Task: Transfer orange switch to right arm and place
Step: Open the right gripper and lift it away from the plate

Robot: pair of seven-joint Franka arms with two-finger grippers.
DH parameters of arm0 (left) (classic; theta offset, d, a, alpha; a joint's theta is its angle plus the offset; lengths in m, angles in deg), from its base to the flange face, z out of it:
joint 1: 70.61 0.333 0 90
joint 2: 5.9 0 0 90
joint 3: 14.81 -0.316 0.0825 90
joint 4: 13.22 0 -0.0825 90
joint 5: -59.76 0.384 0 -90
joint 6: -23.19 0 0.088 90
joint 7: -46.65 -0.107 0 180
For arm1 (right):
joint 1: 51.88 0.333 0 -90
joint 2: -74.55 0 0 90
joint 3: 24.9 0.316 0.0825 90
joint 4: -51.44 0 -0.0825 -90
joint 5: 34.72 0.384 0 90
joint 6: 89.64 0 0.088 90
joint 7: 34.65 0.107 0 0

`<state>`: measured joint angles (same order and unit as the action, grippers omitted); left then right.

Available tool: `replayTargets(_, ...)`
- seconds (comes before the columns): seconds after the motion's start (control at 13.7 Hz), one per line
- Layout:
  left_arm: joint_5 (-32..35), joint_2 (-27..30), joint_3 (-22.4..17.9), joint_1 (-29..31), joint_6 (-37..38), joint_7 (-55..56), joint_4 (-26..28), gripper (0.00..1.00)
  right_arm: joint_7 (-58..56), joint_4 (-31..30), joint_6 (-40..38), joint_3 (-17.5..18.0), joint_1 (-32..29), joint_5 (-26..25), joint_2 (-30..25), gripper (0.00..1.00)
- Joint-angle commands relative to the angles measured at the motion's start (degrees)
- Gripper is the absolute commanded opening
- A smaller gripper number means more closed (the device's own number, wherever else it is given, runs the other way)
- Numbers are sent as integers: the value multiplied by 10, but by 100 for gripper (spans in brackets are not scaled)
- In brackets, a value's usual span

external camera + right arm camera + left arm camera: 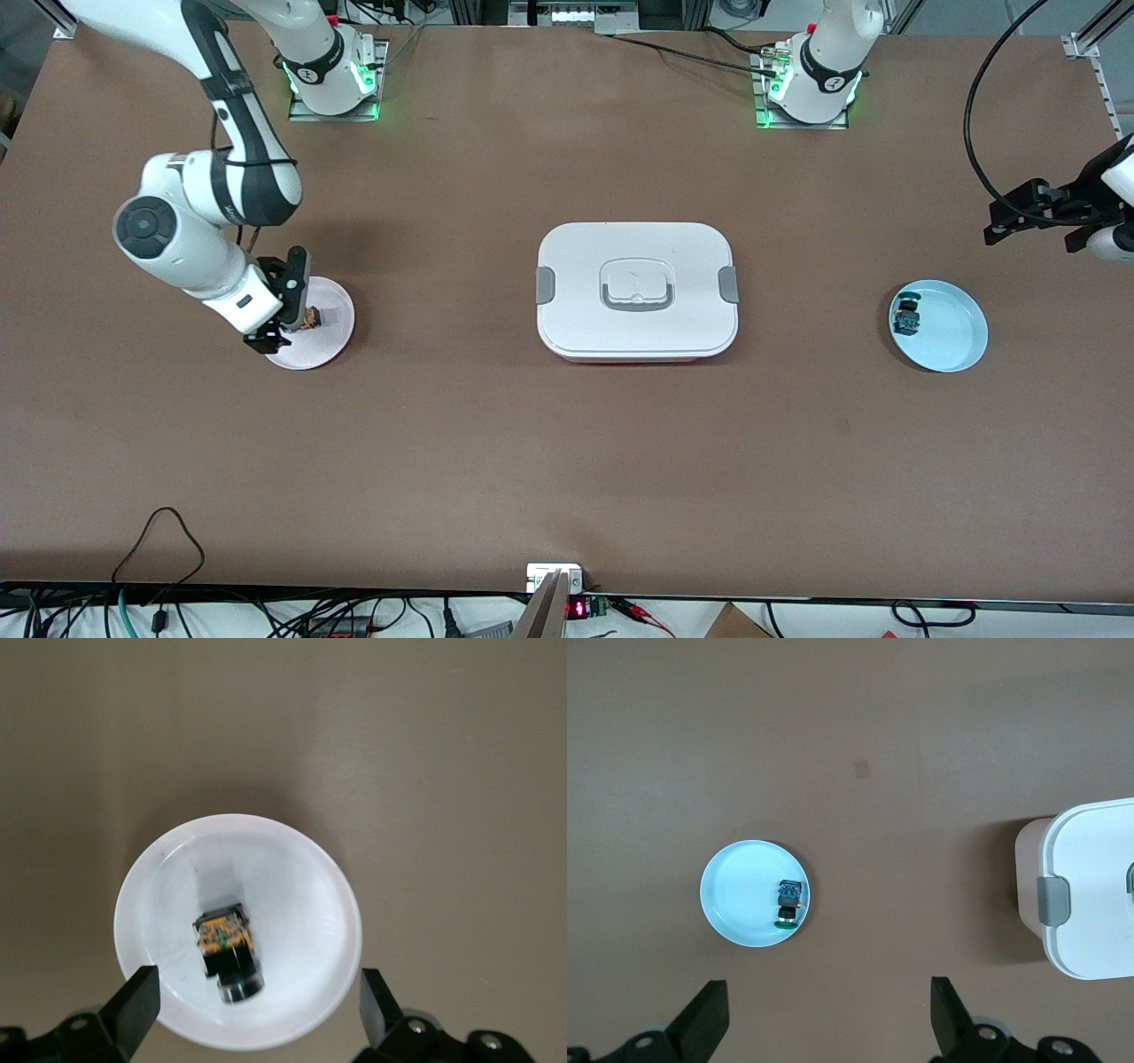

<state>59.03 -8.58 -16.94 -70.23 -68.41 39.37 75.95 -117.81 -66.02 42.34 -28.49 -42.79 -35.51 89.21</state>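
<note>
The orange switch (309, 317) lies on its side in the pale pink plate (330, 343) toward the right arm's end of the table. In the right wrist view the orange switch (228, 950) rests inside the plate (297, 895), black with an orange-brown middle. My right gripper (285, 307) hangs low over the plate, open. Its fingers stand apart on either side of the switch and do not touch it (257, 989). My left gripper (1035, 232) is open and empty, up over the table by the left arm's end (828, 992).
A white lidded box (636, 291) with a grey handle sits mid-table, its end showing in the left wrist view (1099, 895). A light blue plate (955, 337) holds a green and blue switch (907, 316) near the left arm's end; both show in the left wrist view (740, 895), (789, 902).
</note>
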Motion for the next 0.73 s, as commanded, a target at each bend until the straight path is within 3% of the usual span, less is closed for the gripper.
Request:
replayTargets(0.0,11,-7,-2,-2,3,2,-17,100,42,65,-89,4,-2,37,-19,100)
replayTargets(0.15,10,-7,-2,-2,3,2,-17,100,90,111,-153,2,-3,68,-27,100)
replayTargets(0.66,10,-7,-2,-2,3,2,-17,100,345,194,-277,-11,-9,81,-46,100)
